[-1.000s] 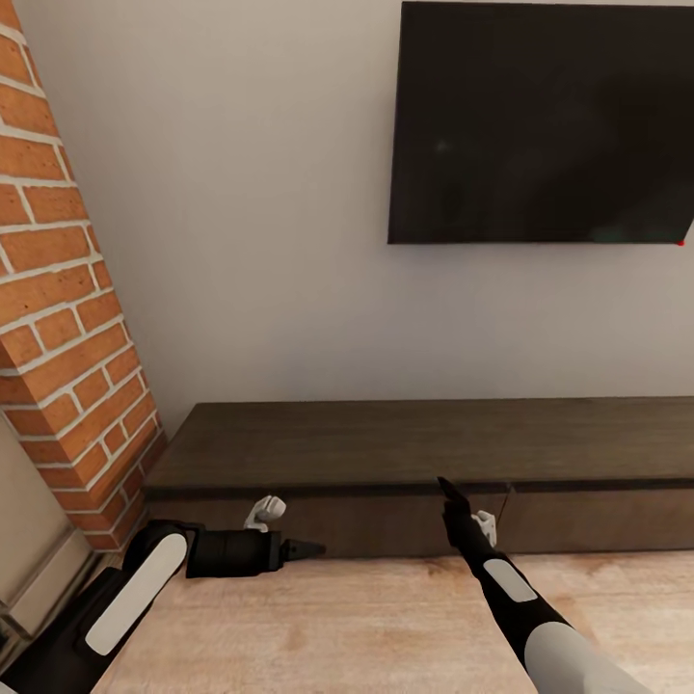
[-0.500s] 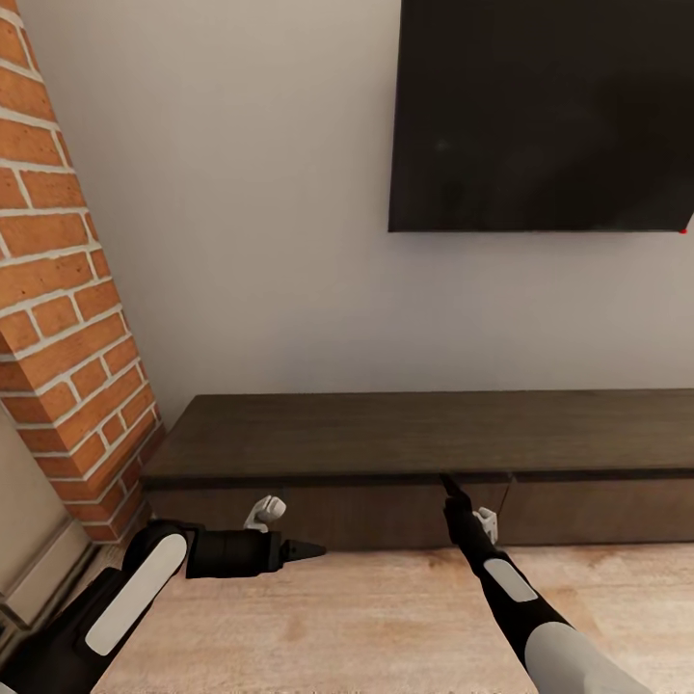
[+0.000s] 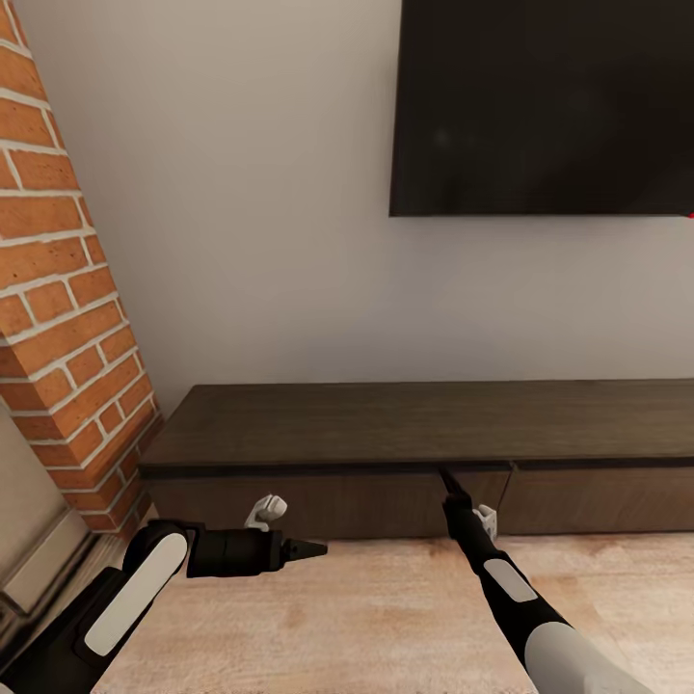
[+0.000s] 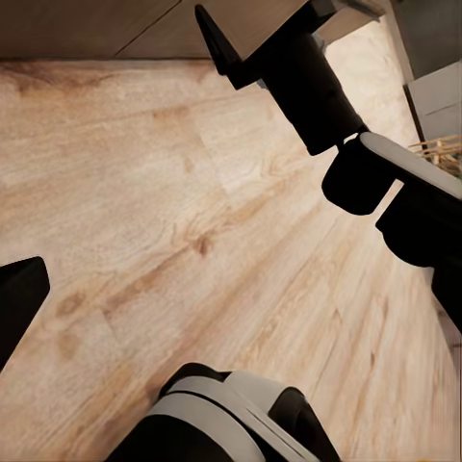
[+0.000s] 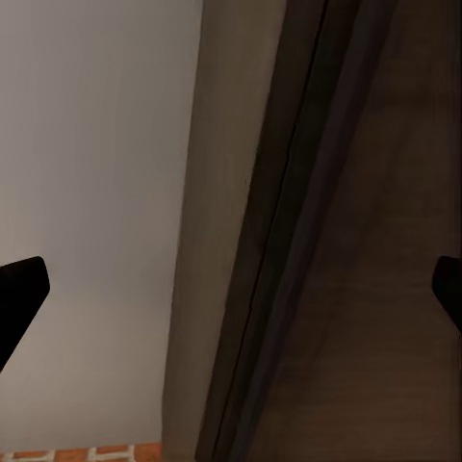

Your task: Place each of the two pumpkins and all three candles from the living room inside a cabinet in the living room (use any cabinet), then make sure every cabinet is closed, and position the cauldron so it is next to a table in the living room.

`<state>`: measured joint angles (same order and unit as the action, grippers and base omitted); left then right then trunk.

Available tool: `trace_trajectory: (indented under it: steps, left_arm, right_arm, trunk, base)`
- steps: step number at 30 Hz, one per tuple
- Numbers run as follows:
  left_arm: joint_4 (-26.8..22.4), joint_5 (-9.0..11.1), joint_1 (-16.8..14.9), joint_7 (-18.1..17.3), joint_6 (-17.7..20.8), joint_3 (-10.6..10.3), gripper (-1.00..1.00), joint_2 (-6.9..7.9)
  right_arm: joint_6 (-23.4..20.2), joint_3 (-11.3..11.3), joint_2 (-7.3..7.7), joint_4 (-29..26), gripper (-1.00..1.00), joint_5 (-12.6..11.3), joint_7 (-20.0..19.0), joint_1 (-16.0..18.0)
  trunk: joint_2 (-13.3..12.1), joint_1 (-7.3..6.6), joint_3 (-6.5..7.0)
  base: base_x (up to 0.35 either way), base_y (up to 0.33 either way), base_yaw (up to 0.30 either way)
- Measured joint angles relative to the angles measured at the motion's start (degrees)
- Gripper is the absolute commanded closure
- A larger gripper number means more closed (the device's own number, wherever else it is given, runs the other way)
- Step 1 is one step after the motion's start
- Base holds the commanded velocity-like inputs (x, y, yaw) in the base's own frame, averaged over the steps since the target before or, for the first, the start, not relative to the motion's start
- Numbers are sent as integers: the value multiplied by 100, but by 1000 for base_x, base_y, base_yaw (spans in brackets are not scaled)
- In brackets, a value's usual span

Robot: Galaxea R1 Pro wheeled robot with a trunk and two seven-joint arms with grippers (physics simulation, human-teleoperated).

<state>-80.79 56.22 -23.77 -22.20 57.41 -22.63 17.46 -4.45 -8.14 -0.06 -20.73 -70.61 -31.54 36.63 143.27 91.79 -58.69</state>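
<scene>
Right at the tip of our right claw [image 3: 449, 479] runs the dark seam under the overhanging top of the cabinet [image 3: 386, 434], and we read that placement as deliberate: these drawer fronts carry no handles, so the gap below the top edge looks like the one purchase for pulling a front open. From the right wrist view the 2 fingertips [image 5: 21, 289] sit at opposite edges of the picture with the drawer front and that seam between them, so this claw is spread wide, not yet gripping anything. The vertical joint between 2 drawer fronts lies just beyond the claw toward the robot's right. Our left claw [image 3: 318, 548] hangs well off to the other side, held low above the wooden floor [image 3: 386, 617] and pointing across toward the right arm; 1 dark fingertip [image 4: 19, 298] shows in its wrist view, and we cannot tell whether it is spread or closed. We judge it is parked there to stay clear of the drawer's travel. Every front we can see is flush, so the cabinet stands closed. Above the right claw, a dark television [image 3: 540, 106] hangs on the pale wall, and past the left claw rises a brick column [image 3: 58, 308].
</scene>
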Motion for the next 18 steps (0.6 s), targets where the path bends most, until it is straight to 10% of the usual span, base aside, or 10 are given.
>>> trace_trajectory:
  steps: [18]
  left_arm:
    - [15, 18, 0, 0, 1, 8, -100, 0]
  right_arm:
    - [107, -7, 5, -4, -100, -4, -3, -1]
  trunk:
    - [13, 23, -200]
  base:
    - [0, 0, 0]
